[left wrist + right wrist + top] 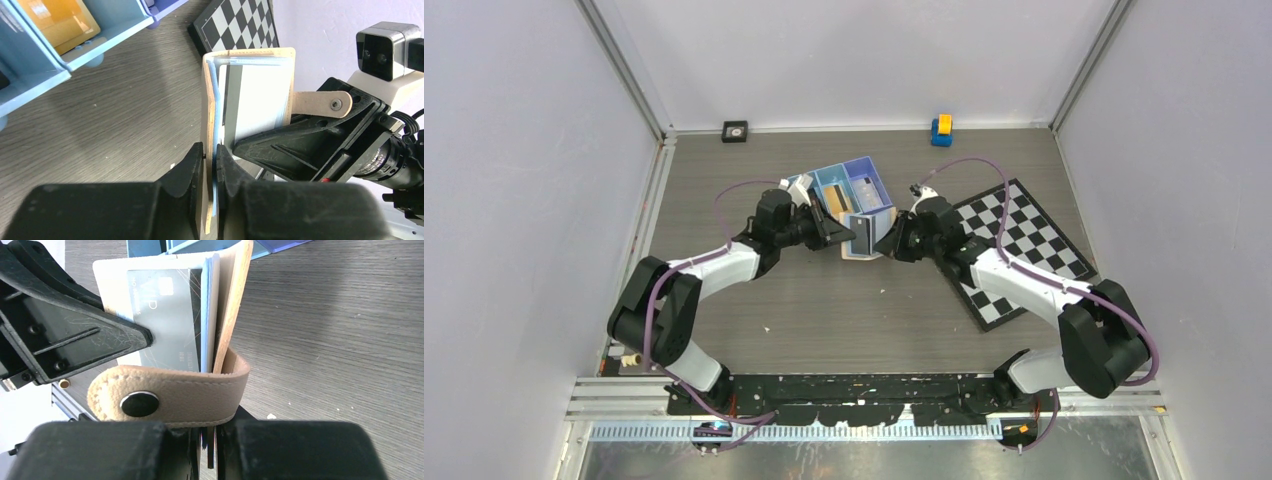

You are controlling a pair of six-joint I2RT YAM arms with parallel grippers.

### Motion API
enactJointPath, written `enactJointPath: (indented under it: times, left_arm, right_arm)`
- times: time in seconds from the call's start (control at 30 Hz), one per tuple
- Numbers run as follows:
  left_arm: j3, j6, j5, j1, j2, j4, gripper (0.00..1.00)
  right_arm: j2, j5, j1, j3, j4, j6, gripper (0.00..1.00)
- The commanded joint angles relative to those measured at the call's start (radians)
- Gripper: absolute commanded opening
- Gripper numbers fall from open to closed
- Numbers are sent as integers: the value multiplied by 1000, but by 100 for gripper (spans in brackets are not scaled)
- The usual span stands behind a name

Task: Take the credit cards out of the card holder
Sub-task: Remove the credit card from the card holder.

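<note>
The tan card holder [864, 243] hangs open above the table between my two grippers. My left gripper [849, 238] [212, 162] is shut on one flap [206, 100] and its blue lining. My right gripper [882, 243] [209, 432] is shut on the card holder's [232, 305] opposite edge, just below the snap tab [185, 392]. A grey credit card [165, 320] and thin blue layers sit in the pockets. The far flap's clear pocket shows a pale card [260, 95]. An orange-tan card [60, 25] lies in the blue tray [125, 22].
The blue three-compartment tray [869, 180] stands just behind the grippers. A chessboard [1014, 250] lies on the right under the right arm. A yellow and blue toy [941, 129] and a small black square [735, 131] sit by the back wall.
</note>
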Motion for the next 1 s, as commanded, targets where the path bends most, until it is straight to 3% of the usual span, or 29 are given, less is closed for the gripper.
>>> enactJointPath:
  times: [0.0,0.07,0.23,0.43,0.63,0.77,0.97]
  left_arm:
    - [-8,0,22,7,-21,57,6]
    - [-5,2,21,7,-20,51,0]
    - [-1,6,20,9,-20,43,0]
    - [-8,4,25,10,-38,54,0]
    - [-14,-12,42,11,-36,82,0]
    - [-21,-22,50,11,-36,105,0]
    - [-46,-79,110,11,-22,248,0]
  right_arm:
    - [-44,-51,-14,-9,96,31,0]
    - [-49,-56,-21,-14,99,34,1]
    - [-64,-51,-44,-27,99,40,1]
    - [-96,80,-84,-27,-10,43,33]
    - [-215,236,-87,-30,-89,12,53]
    - [-325,237,-88,-71,-53,-16,55]
    - [-266,-35,-89,-91,111,4,46]
